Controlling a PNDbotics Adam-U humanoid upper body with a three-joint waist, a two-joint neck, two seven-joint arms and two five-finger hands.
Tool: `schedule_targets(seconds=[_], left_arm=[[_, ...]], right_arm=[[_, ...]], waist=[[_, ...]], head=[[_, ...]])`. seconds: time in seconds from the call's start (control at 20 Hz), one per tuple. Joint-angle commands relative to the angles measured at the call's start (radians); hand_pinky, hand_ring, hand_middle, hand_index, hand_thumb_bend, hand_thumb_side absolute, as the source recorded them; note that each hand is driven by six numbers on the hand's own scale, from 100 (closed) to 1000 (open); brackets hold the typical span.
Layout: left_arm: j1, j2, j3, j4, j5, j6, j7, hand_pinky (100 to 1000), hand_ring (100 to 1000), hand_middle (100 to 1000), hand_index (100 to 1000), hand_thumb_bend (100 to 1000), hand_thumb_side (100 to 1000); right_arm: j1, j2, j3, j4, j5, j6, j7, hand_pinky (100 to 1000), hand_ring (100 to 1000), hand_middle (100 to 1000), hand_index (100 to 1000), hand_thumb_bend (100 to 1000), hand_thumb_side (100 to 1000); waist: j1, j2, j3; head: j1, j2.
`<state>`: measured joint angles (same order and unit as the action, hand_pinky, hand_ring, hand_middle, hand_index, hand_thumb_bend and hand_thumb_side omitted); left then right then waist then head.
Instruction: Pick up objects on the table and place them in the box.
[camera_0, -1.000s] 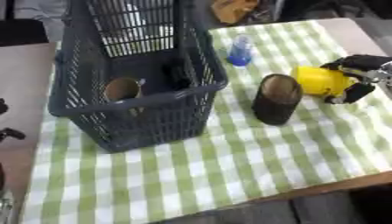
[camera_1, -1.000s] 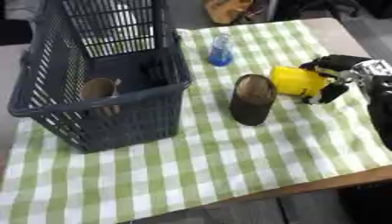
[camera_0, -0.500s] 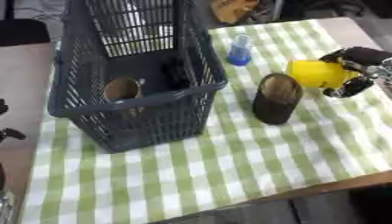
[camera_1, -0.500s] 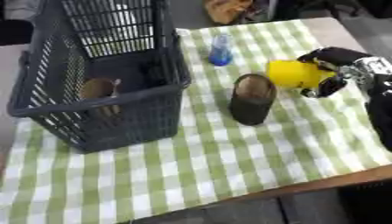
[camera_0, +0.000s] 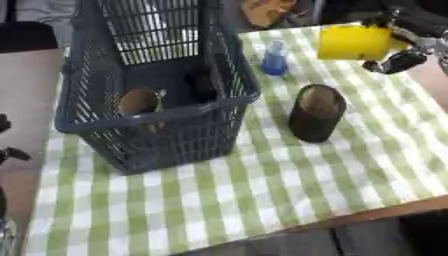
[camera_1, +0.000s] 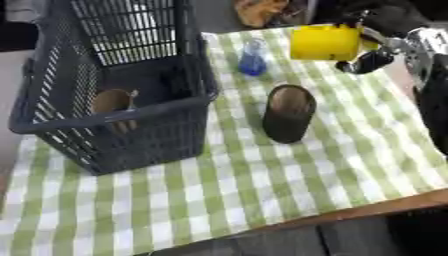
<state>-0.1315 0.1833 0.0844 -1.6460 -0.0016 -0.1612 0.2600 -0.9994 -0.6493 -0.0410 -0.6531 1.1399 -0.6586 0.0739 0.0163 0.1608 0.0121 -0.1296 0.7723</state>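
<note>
Right hand (camera_1: 385, 37) grasps the yellow cup (camera_1: 325, 42), lifted clear of the checked cloth (camera_1: 289, 175) at the far right. Left hand: only dark bits at the left edge, state cannot be told. Basket (camera_0: 157, 112) sits left, already holding a brown mug (camera_0: 140, 102).

Risks, as judged:
- The path to the basket crosses above the blue bottle (camera_0: 275, 58) and dark cup (camera_0: 315, 112); a low carry could topple either.
- The basket's tall right wall may catch the yellow cup.
- Grip appears to be on one side only; tilting could let it slip.
</note>
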Motion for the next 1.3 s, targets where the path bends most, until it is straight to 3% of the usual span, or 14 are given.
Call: schedule_targets(seconds=[0.05,0.3,0.5,0.55,0.75,0.95,1.3], left_arm=[[-0.006,0.017,0.001,-0.010,0.002,0.000,-0.004,368,805,727,757,406,903],[-0.005,0.017,-0.003,-0.008,0.003,0.000,-0.008,368,805,727,756,406,903],[-0.003,0.015,-0.006,-0.005,0.004,0.000,-0.011,368,805,728,756,404,902],[-0.003,0.015,-0.007,-0.005,0.004,0.001,-0.012,367,805,728,756,403,902],[-0.002,0.014,-0.009,-0.003,0.005,0.001,-0.014,368,805,728,757,402,902],[-0.002,0.013,-0.015,-0.002,0.005,0.001,-0.019,368,805,729,757,402,902],[0.001,0.012,-0.022,0.000,0.006,0.002,-0.027,367,806,729,756,401,903]], right_arm=[[-0.053,0.011,-0.002,-0.068,-0.017,-0.005,0.020,133,353,330,584,286,130],[-0.127,0.095,0.022,-0.126,-0.010,-0.027,0.063,142,359,330,592,309,118],[-0.178,0.172,0.038,-0.180,0.008,-0.039,0.075,155,313,324,605,330,100],[-0.188,0.192,0.041,-0.199,0.011,-0.042,0.075,160,265,314,609,337,100],[-0.210,0.244,0.057,-0.250,0.013,-0.051,0.082,171,258,317,616,362,100],[-0.246,0.306,0.097,-0.292,0.019,-0.092,0.087,194,278,339,629,401,100],[-0.297,0.408,0.213,-0.280,0.005,-0.231,0.075,231,361,408,646,410,158]], waist=[[-0.005,-0.032,0.001],[-0.001,-0.038,0.004],[0.002,-0.045,0.008],[0.003,-0.046,0.009],[0.006,-0.049,0.010],[0.007,-0.054,0.010],[0.009,-0.057,0.015]], head=[[-0.002,-0.002],[-0.008,-0.002],[-0.019,-0.002],[-0.023,-0.002],[-0.030,-0.002],[-0.041,-0.002],[-0.057,-0.002]])
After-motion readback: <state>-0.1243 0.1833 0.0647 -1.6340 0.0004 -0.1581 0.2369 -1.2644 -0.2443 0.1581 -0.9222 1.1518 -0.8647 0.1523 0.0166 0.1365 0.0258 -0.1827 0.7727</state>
